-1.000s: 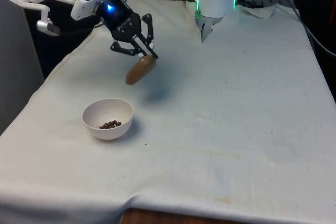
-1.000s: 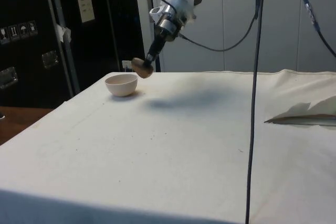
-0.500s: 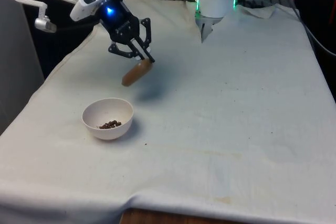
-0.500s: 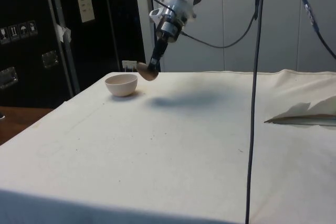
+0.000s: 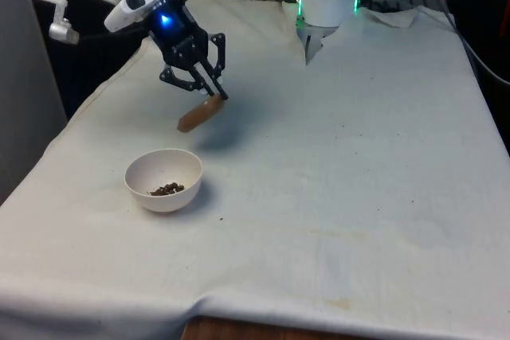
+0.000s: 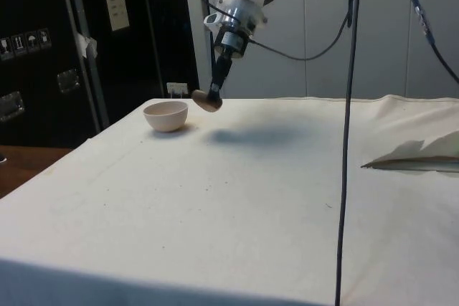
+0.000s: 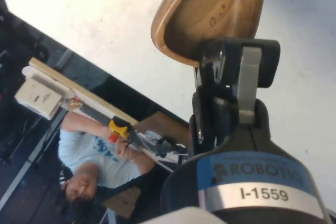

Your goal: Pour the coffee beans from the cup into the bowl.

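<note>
1. Upper left of the front view, the gripper (image 5: 209, 89) holds the wooden cup (image 5: 197, 115) tipped on its side in the air, its fingers pinching the cup's rim, as the wrist view makes plain.
2. Lower in that frame, left of centre, the white bowl (image 5: 142, 189) sits on the table (image 5: 358, 165) with a small heap of coffee beans (image 5: 166, 189) inside.
3. The cup's hollow (image 7: 210, 14) looks empty in the wrist view, so I judge the pour done and the step in hand to be carrying the cup away.
4. Next move, as I read it: turn the cup upright and set it down well apart from the bowl (gently, since a tipped cup may roll).
5. Count: one cup, one bowl, one heap of beans, one gripper.
6. A person (image 7: 100, 156) shows at the wrist picture's lower left.
</note>
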{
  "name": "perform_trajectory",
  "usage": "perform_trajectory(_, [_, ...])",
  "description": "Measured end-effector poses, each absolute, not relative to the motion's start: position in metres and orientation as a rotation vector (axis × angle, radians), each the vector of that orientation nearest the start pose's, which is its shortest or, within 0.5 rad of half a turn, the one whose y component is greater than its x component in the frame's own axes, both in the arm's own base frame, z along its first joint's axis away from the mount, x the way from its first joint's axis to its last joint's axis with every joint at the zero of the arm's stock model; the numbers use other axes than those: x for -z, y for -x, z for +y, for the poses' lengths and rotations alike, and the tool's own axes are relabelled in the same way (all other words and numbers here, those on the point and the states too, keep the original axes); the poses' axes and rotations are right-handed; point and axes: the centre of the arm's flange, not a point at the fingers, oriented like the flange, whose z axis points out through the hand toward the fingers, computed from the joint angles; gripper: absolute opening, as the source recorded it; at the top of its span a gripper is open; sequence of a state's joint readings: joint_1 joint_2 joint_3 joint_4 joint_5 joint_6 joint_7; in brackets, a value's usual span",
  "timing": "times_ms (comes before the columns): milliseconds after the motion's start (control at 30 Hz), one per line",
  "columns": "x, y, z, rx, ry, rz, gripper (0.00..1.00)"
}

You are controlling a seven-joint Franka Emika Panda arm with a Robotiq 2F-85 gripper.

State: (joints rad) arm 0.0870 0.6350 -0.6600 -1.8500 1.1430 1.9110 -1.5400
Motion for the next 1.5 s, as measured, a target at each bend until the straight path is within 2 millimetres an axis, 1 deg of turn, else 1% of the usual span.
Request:
perform_trajectory(267, [-0.220, -0.561, -0.258, 0.434, 2.542, -0.468, 0.00])
perform_trajectory(567, [-0.214, -0.564, -0.252, 0.402, 2.590, -0.487, 0.00])
perform_trajectory(800, [-0.209, -0.561, -0.252, 0.374, 2.618, -0.500, 0.00])
perform_trajectory(1033, [-0.204, -0.548, -0.253, 0.333, 2.659, -0.516, 0.00])
perform_trajectory(1500, [-0.198, -0.517, -0.254, 0.290, 2.723, -0.546, 0.00])
